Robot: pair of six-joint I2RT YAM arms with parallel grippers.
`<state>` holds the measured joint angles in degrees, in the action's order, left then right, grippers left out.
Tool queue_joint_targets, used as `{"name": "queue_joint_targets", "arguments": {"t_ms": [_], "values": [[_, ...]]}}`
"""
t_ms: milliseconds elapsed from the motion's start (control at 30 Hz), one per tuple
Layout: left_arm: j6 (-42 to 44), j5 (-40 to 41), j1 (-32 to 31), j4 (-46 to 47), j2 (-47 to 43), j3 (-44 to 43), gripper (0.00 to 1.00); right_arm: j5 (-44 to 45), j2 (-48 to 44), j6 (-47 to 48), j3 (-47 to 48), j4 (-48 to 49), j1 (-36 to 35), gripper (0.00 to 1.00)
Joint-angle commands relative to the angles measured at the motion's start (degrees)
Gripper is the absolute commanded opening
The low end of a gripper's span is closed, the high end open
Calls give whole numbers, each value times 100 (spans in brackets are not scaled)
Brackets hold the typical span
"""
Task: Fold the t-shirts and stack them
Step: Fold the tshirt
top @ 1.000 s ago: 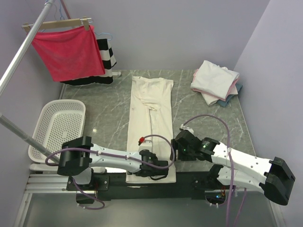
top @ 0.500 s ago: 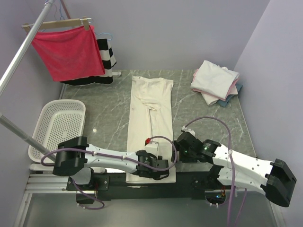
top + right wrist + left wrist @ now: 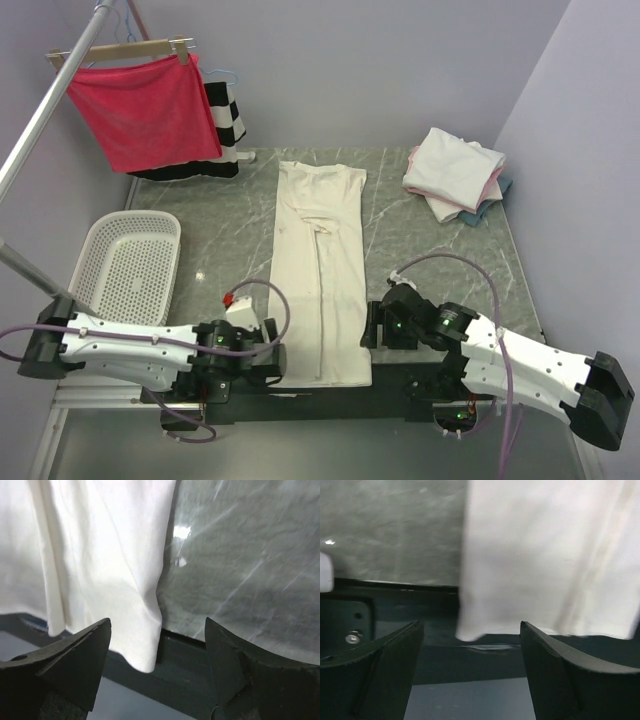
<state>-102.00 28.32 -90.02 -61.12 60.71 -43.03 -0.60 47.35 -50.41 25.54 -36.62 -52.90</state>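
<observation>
The grey marbled table (image 3: 440, 260) fills the middle of the top view; down its centre lies the long cream t-shirt (image 3: 320, 255), folded into a narrow strip, collar end far, hem end near, the hem hanging just over the table's near edge onto the dark base plate (image 3: 390, 612). Everything else is placed from that shirt. Far to its left and behind it, a red cloth (image 3: 145, 105) hangs from a wooden hanger (image 3: 120, 50) on a slanting metal rail (image 3: 45, 110); a black-and-white striped garment (image 3: 228, 118) hangs just behind the cloth. To the shirt's left, well apart, a white slotted basket (image 3: 90, 245) sits at the table's edge, only its own perforated floor showing inside. To the shirt's far right sits a pile of folded t-shirts (image 3: 455, 165), cream on top, pink and blue edges showing beneath. The left gripper (image 3: 470, 625) hovers just beside the shirt's near left hem corner, fingers (image 3: 380, 660) spread wide, nothing between them; the hem corner shows just beyond the tips. The right gripper (image 3: 157, 622) sits at the near right hem corner, fingers (image 3: 240, 665) likewise wide apart and gripping nothing; the corner droops between the tips, whether touching them I cannot tell.
</observation>
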Motion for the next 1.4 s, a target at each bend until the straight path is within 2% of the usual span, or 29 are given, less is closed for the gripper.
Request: {"name": "queue_joint_targets", "arguments": {"t_ms": [0, 300, 500, 533, 600, 633, 867, 967, 1033, 1100, 1133, 1200, 1267, 1367], "values": [[-611, -563, -77, 592, -480, 891, 81, -607, -611, -416, -321, -73, -44, 81], [-541, -907, -95, 952, 423, 998, 85, -1100, -1403, -1137, -972, -205, -360, 74], [-497, -1100, -130, 1664, 530, 1331, 82, -1285, -1150, -1146, -1025, 102, -510, 68], [-523, -1118, -139, 1726, 539, 1375, 81, -1311, -1062, -1164, -1025, 163, -563, 63], [-567, -1153, -165, 1753, 495, 1446, 78, -1355, -781, -1172, -998, 339, -677, 59], [-619, -1162, -183, 1840, 469, 1490, 76, -1355, -693, -1181, -972, 383, -799, 53], [-699, -1188, -244, 2289, 258, 1806, 52, -1355, -25, -1278, -937, 1033, -1178, 36], [-690, -1083, -244, 2307, 240, 1789, 47, -1224, 142, -1173, -832, 1087, -1187, 27], [-638, -995, -244, 2359, 222, 1745, 43, -1101, 178, -1120, -709, 1061, -1187, 14], [-646, -933, -244, 2394, 187, 1727, 41, -1021, 195, -1094, -656, 1034, -1187, 12], [-637, -890, -244, 2412, 178, 1727, 40, -1004, 187, -1085, -621, 1043, -1187, 8], [-629, -872, -244, 2491, 134, 1754, 38, -951, 195, -1085, -603, 1043, -1187, 8], [-655, -837, -236, 2535, 91, 1798, 41, -951, 221, -1085, -585, 1026, -1187, 9], [-646, -723, -244, 2404, 12, 1710, 55, -942, 265, -1076, -576, 938, -1187, 25]]}}
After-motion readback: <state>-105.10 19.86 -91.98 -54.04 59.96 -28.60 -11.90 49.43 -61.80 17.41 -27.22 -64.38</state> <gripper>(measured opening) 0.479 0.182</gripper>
